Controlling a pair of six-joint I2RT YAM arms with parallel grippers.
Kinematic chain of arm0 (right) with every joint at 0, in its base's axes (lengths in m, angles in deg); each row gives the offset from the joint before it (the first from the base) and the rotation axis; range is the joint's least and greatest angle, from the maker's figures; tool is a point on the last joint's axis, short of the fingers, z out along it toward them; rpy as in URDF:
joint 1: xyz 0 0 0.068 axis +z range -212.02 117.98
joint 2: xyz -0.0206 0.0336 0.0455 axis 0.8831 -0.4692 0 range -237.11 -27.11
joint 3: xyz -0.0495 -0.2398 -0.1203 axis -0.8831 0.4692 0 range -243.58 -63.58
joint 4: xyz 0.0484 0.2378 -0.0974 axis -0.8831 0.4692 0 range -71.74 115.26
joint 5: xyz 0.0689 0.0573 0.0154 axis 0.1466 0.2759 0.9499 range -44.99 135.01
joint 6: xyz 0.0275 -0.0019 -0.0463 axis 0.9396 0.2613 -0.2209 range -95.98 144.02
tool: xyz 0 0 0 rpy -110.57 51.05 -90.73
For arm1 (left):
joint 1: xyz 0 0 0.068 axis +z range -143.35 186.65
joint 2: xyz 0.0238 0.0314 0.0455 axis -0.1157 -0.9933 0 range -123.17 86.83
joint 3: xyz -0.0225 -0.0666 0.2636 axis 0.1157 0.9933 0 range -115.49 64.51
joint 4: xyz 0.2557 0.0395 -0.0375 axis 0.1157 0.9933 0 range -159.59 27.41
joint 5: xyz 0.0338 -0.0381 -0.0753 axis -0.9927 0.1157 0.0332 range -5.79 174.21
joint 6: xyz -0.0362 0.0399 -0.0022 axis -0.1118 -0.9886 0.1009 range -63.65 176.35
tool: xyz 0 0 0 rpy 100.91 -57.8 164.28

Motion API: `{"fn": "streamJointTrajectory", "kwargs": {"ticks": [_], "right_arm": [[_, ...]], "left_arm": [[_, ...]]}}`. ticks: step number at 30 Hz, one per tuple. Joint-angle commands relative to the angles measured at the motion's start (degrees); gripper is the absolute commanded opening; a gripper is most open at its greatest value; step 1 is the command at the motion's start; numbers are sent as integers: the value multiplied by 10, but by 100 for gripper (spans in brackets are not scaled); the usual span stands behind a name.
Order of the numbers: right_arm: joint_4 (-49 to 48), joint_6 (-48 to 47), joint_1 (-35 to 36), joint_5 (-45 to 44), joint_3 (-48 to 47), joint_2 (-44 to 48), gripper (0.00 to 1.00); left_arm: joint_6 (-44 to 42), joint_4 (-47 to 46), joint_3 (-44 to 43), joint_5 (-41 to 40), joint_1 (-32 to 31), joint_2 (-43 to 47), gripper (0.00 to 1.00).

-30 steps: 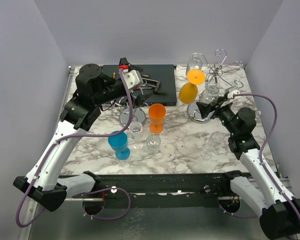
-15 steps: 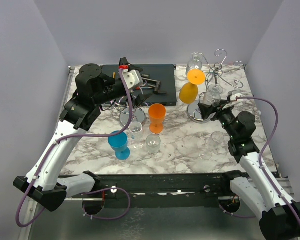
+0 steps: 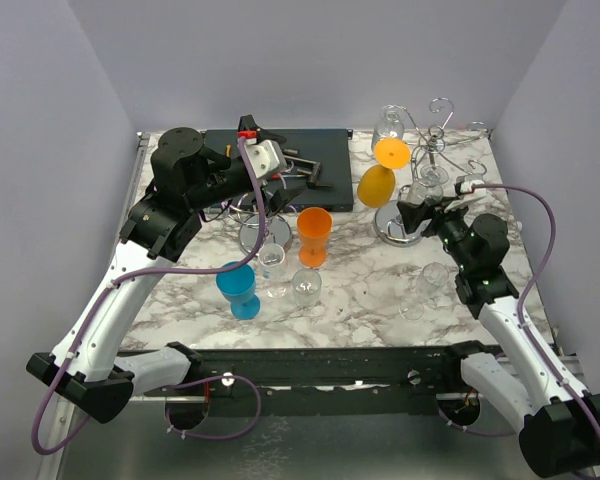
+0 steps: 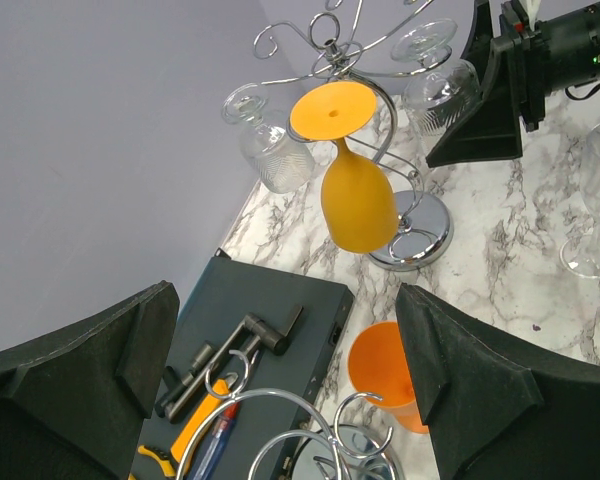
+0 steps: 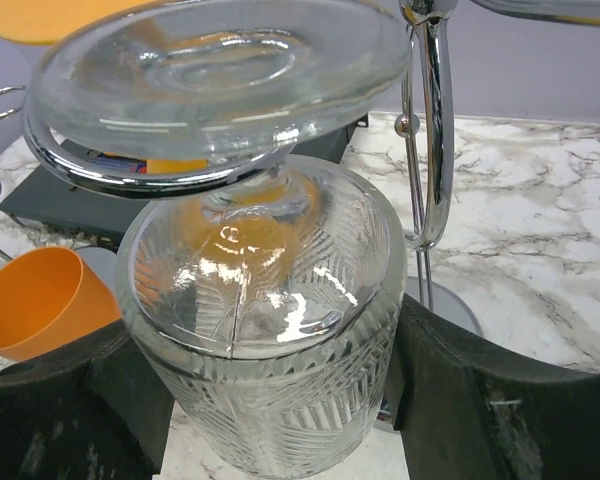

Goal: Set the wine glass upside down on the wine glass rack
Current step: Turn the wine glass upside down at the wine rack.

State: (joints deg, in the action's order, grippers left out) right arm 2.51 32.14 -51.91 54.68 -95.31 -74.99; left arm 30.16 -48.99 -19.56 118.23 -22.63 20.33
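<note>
A clear cut-glass wine glass hangs upside down, its foot lying on a chrome ring of the wine glass rack. My right gripper is shut on its bowl, one finger pressed to each side. From above, the right gripper is at the rack with the glass. An orange wine glass and a clear one hang there too. My left gripper is open and empty over the dark case.
A dark case with tools lies at the back. A second chrome rack stands below the left gripper. A blue goblet, an orange cup and clear glasses stand mid-table. A clear wine glass stands near the right arm.
The right wrist has shifted slightly back and forth beside the rack, still holding the glass. The left arm has not moved.
</note>
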Motion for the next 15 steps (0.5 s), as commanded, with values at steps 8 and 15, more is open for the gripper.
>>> {"fn": "streamJointTrajectory", "kwargs": {"ticks": [8,15], "right_arm": [[94,9,-1,-6,-43,-2,100],[134,9,-1,-3,-59,22,100]], "left_arm": [[0,-8,-13,12,0,-1,99],[4,-8,-17,10,0,-1,99]]}}
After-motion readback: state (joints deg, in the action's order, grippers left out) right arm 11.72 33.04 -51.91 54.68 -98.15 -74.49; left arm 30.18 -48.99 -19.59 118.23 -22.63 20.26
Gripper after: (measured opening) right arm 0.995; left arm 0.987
